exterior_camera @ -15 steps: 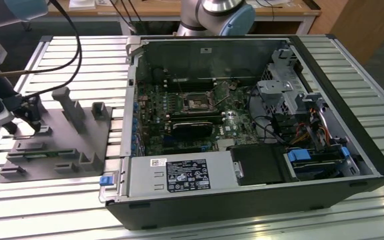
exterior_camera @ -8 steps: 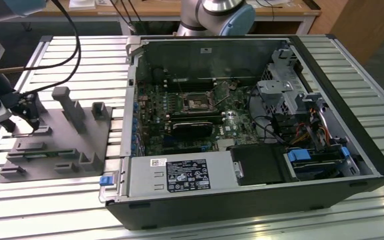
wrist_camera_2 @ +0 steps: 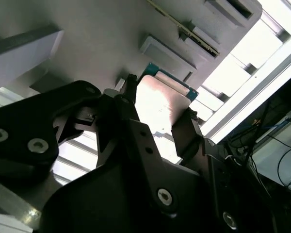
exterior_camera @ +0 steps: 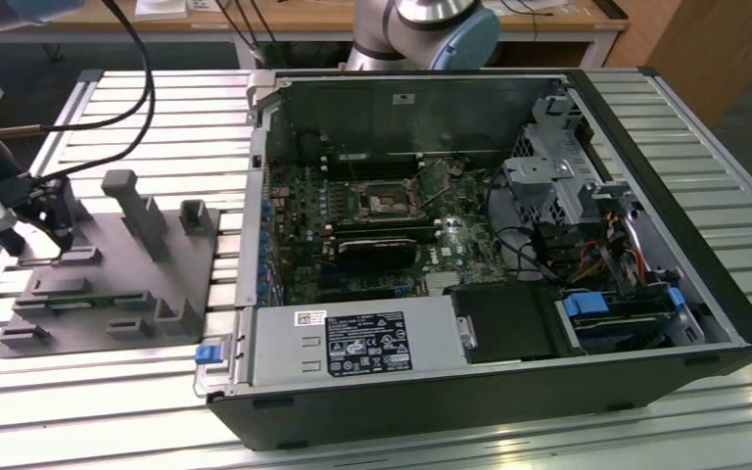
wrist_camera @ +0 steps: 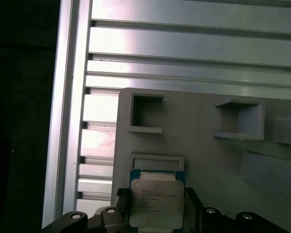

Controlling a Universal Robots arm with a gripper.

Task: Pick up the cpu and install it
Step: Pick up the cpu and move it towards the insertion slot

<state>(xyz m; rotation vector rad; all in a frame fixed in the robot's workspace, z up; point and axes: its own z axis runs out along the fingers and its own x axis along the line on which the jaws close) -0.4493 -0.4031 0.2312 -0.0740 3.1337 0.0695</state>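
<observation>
The cpu (wrist_camera: 155, 198), a flat square chip with a pale silver top and a thin blue-green rim, sits between my two black fingers (wrist_camera: 190, 204) just over the grey fixture plate (wrist_camera: 199, 145). In the second wrist view the cpu (wrist_camera_2: 161, 99) shows one finger (wrist_camera_2: 131, 94) against each of two opposite edges. My gripper (exterior_camera: 39, 245) is low over the far-left part of the fixture plate (exterior_camera: 128, 284) in the exterior view, shut on the chip. The motherboard socket (exterior_camera: 387, 203) lies open-faced inside the computer case, well to the exterior view's right of the gripper.
The open computer case (exterior_camera: 689, 323) lies on its side on the slatted aluminium table (exterior_camera: 102, 401). Grey posts and blocks (exterior_camera: 134, 211) stand up from the fixture plate beside the gripper. Black cables (exterior_camera: 128, 88) hang over the table's left. The arm's base (exterior_camera: 429, 29) stands behind the case.
</observation>
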